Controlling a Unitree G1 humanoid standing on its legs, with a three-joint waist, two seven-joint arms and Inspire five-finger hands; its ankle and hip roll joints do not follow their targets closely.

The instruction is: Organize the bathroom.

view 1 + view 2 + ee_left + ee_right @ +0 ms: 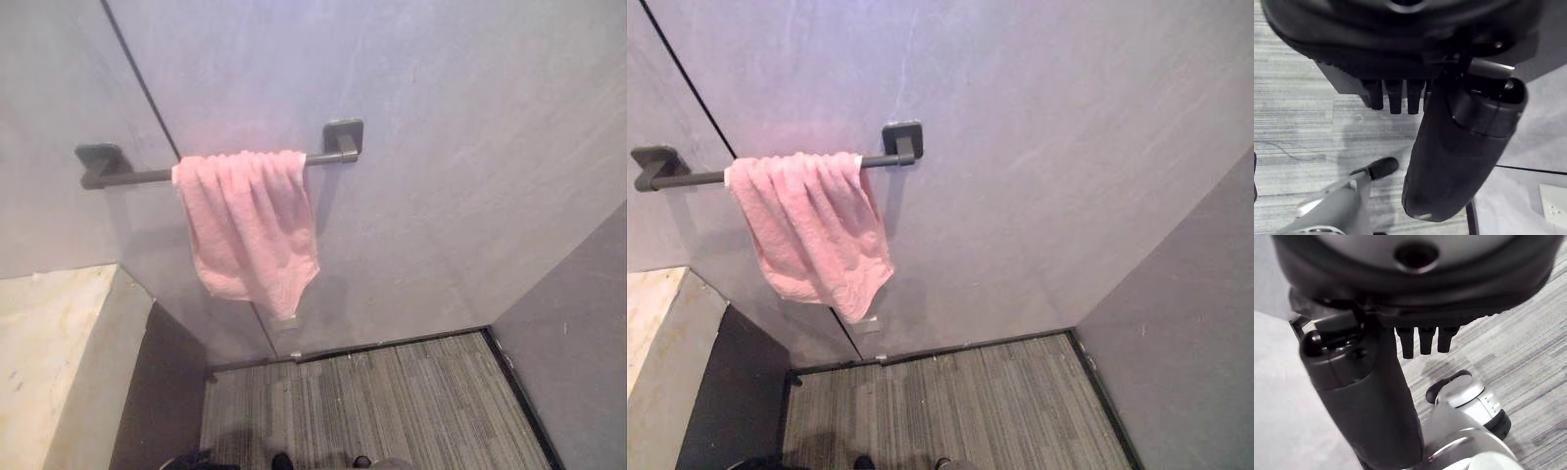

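nearest the robot, the left hand [1449, 147] and right hand [1366, 401] hang low over the striped grey floor [392, 401], each with fingers straight and relaxed, holding nothing. at the left, a pale counter edge [49, 343] juts in beside a dark panel. beyond it, on the grey wall [470, 147], a pink towel [250, 225] hangs bunched over a dark towel bar [127, 177], crowded toward the bar's right end, its lower edge drooping unevenly to a point. the cloth looks soft, light and limp, likely to slide off the bar if tugged; a hold at the top fold, beside the bar, seems safest for spreading it. no brand, label or writing can be read.
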